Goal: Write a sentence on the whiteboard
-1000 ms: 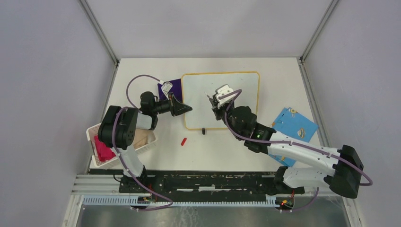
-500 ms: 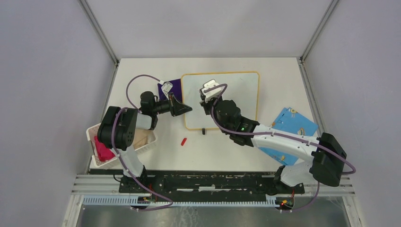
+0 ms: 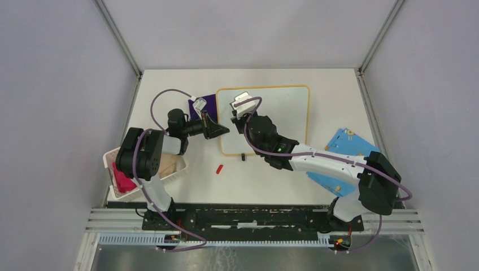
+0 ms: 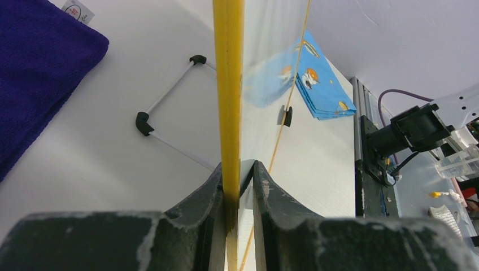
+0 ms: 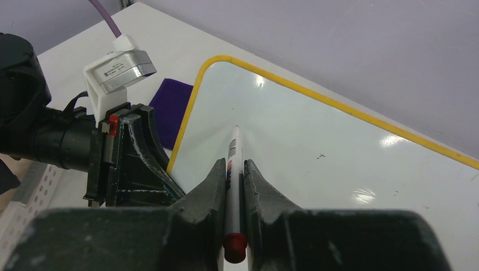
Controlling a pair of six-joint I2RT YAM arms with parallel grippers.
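We look down into an enclosed, evenly lit cell.
We see a white table (image 3: 254,189) walled left, far and right by plain lilac-grey panels (image 3: 248,34), with metal posts (image 3: 120,39) at the far corners and a black rail (image 3: 254,217) along its near edge.

The board's (image 3: 288,113) right half lay open to approach. Its left edge was crowded: the left gripper (image 3: 224,130) clamped it, the right gripper (image 3: 236,120) with its marker (image 5: 232,164) hung just beside, and a purple cloth (image 3: 210,101) lay alongside.
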